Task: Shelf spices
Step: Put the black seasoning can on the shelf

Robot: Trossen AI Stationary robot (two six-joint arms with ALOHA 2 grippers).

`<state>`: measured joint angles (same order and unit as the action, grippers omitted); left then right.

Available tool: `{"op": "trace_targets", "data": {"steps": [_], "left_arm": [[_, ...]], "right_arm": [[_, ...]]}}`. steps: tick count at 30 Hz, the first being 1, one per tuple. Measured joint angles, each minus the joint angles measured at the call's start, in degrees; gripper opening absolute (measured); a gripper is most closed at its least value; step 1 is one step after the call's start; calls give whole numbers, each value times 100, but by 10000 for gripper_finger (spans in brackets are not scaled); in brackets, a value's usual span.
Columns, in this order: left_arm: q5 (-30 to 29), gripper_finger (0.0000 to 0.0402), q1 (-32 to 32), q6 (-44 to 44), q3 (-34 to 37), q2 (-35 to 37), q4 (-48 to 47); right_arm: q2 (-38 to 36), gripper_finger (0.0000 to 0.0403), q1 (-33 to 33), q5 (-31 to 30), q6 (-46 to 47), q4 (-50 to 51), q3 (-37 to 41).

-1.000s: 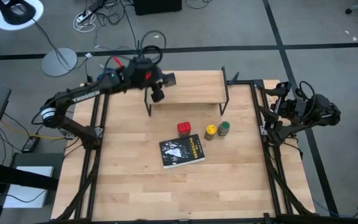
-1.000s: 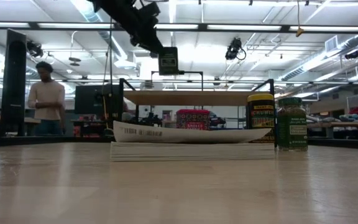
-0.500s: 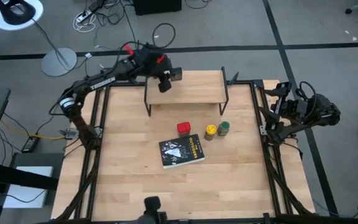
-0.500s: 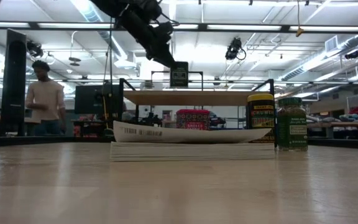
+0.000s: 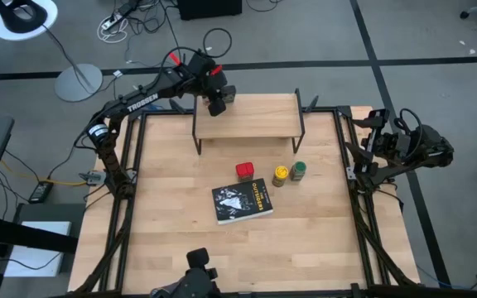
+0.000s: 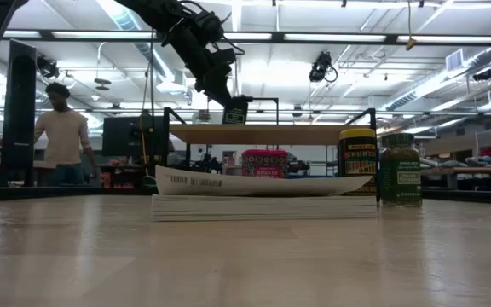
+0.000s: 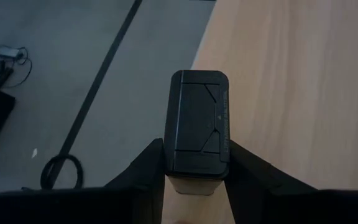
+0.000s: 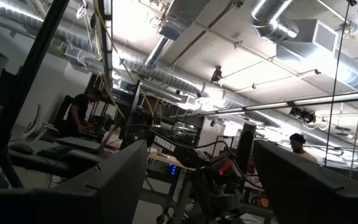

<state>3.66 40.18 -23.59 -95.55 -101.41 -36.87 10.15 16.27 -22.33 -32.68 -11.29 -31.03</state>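
Left gripper (image 5: 219, 101), fingers clamped on the dark tin (image 7: 197, 130), hovers at the shelf (image 5: 251, 124)'s far left corner for placement; right gripper (image 5: 377, 142), fingers apart, waits beyond the worktop's right edge.

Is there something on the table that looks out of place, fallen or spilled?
Nothing is fallen or spilled. The red tin, yellow-topped jar and green-topped jar stand upright. Only a black book, lying askew, is no spice. The left gripper holds the dark tin at the shelf.
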Motion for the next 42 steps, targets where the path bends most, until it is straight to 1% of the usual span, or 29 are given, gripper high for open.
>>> {"op": "trace_targets", "data": {"steps": [4, 19, 24, 26, 37, 42], "left_arm": [[91, 124, 75, -36, 0, 22, -244], [172, 125, 75, -131, 0, 11, -349], [142, 188, 75, -133, 7, -13, -381], [56, 202, 75, -136, 9, -13, -362], [55, 212, 75, -133, 9, -13, -185], [240, 213, 75, -129, 9, -13, 103]], "right_arm": [[2, 293, 0, 0, -37, 2, 0], [2, 293, 0, -4, -41, 0, 0], [2, 293, 0, -4, -42, 0, 0], [2, 293, 0, -4, -42, 0, 0], [2, 293, 0, -7, -53, 2, 0], [2, 293, 0, -7, -55, 2, 0]]}}
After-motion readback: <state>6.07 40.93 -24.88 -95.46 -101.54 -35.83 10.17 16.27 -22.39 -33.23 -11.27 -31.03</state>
